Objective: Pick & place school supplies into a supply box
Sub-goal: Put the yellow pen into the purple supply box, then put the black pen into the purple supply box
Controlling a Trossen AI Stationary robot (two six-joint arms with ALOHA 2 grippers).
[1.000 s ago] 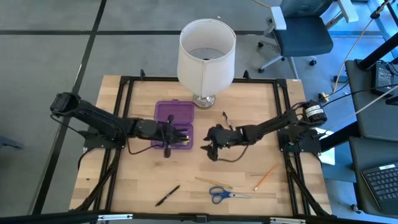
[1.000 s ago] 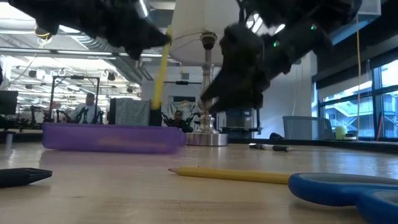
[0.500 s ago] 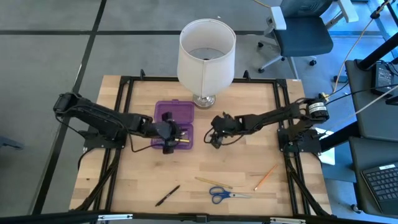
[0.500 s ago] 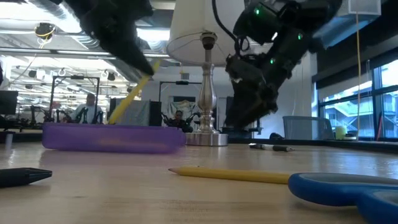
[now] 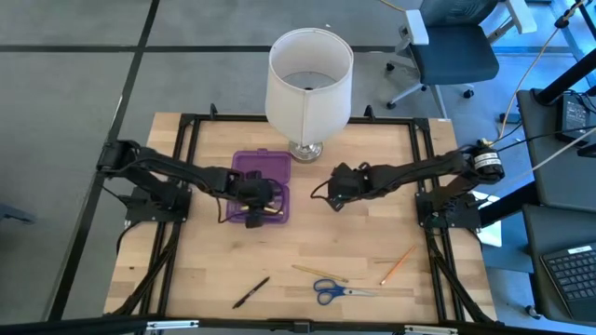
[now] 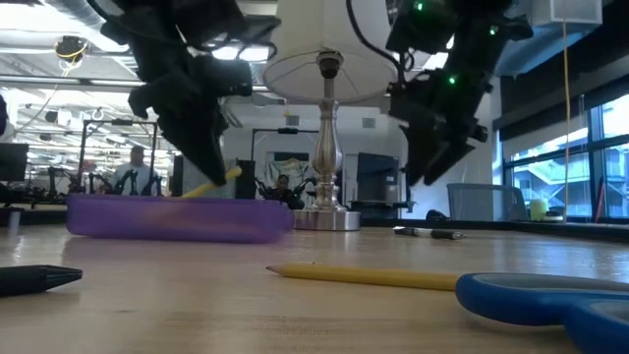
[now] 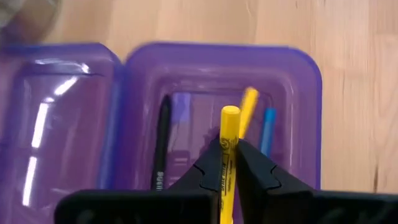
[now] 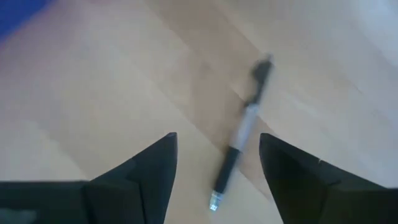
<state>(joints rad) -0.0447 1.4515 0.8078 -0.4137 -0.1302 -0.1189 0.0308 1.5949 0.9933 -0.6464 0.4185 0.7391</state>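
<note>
The supply box (image 5: 260, 182) lies open at table centre-left, purple and translucent, with its lid (image 7: 59, 112) laid flat beside the tray (image 7: 292, 106). A black pen (image 7: 161, 146) and a blue one (image 7: 267, 132) lie in the tray. My left gripper (image 5: 257, 205) is above the tray, shut on a yellow pen (image 7: 227, 146). My right gripper (image 5: 339, 194) hangs open right of the lamp base, above a grey-and-black pen (image 8: 241, 155) lying on the wood, touching nothing. A black pen (image 5: 251, 292), a yellow pencil (image 5: 319, 273), blue-handled scissors (image 5: 339, 291) and an orange pencil (image 5: 398, 265) lie near the front edge. My left gripper pinches the yellow pen's barrel (image 7: 225, 167) between its two fingers (image 7: 258, 171). The fingers slant down from the table's left side, and the pen lies across them, its free end (image 7: 230, 114) reaching out past the tips. The pen tilts low (image 6: 214, 181) over the tray; whether it touches the tray I cannot tell.
A white-shaded lamp (image 5: 309, 84) on a metal base (image 5: 305, 149) stands just behind the box. A black frame (image 5: 191, 126) borders the tabletop. Bare wood lies between the box and the supplies at the front.
My left gripper has tipped steeply downward and sunk toward the tray; the yellow pen has gone from nearly upright to a low slant over the tray. My right gripper, open throughout, has moved toward the table's far right and tipped downward.
</note>
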